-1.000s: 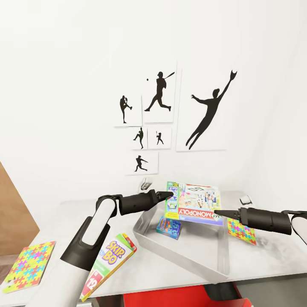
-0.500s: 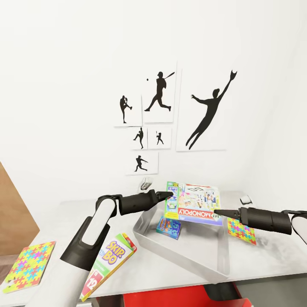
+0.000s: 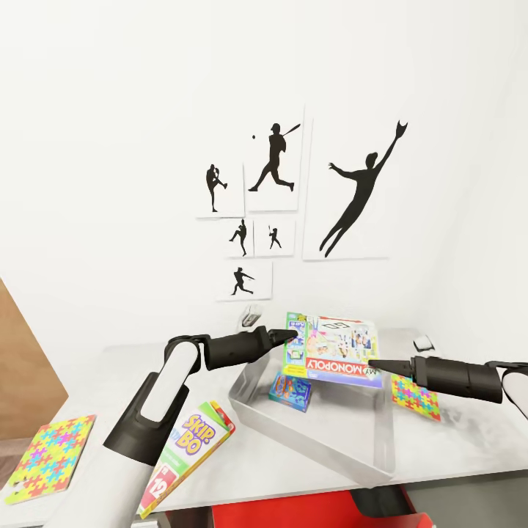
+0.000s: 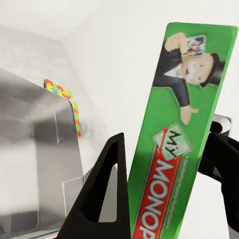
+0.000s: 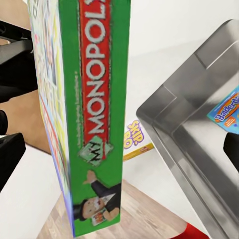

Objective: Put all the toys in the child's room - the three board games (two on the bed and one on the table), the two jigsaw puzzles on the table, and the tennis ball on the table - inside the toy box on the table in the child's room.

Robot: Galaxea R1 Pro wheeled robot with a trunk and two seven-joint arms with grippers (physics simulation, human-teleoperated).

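A: Two claws on one box? Left claw and right claw meet the Monopoly box at opposite edges.
B: Yes. Box aloft over the toy box. Left fingers straddle its edge, parted; right claw's opening, cannot tell.
A: Others?
B: Blue game inside tray; Skip-Bo and puzzles on the counter.

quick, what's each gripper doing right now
Left gripper: pressed on one edge of the Monopoly box, fingers either side in its wrist view; whether it is clamped cannot be told.
Right gripper: tip at the box's opposite edge; open or shut cannot be told.
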